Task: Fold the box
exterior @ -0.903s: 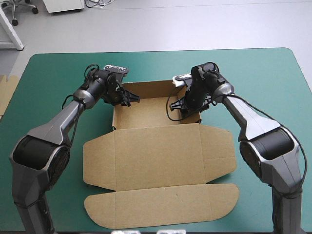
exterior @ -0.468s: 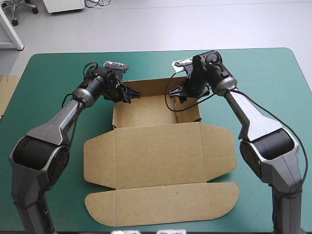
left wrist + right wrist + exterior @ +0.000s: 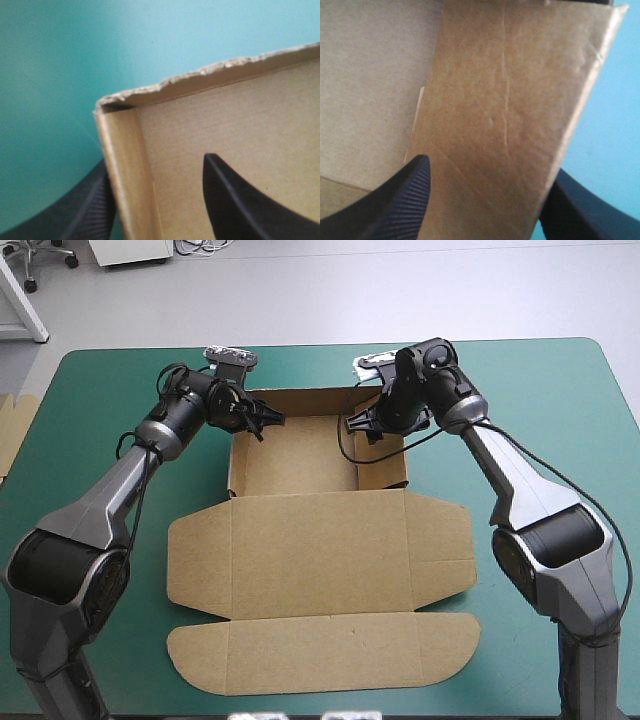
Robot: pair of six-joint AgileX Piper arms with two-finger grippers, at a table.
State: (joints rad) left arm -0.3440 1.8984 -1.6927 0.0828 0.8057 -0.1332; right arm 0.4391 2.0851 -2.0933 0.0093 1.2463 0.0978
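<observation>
The brown box (image 3: pixel 300 455) is an open tray with raised walls, and its lid (image 3: pixel 320 560) lies flat toward the table's front. My left gripper (image 3: pixel 264 420) is at the tray's far left corner. It is open astride the left wall (image 3: pixel 125 165), with one finger (image 3: pixel 85 212) outside and the other (image 3: pixel 240 205) inside, apart from the board. My right gripper (image 3: pixel 361 425) is at the far right corner. It is open with the right wall (image 3: pixel 505 110) between its fingers, one finger (image 3: pixel 402 200) inside and the other behind the wall.
An edge of more brown board (image 3: pixel 14 430) shows at the table's left edge. Bare teal-green cover (image 3: pixel 540 410) lies to the right of the box, to its left, and in a narrow strip beyond its far wall.
The box has slid toward the table's far edge and slightly left. Both grippers moved the same way, staying at the tray's far corners.
</observation>
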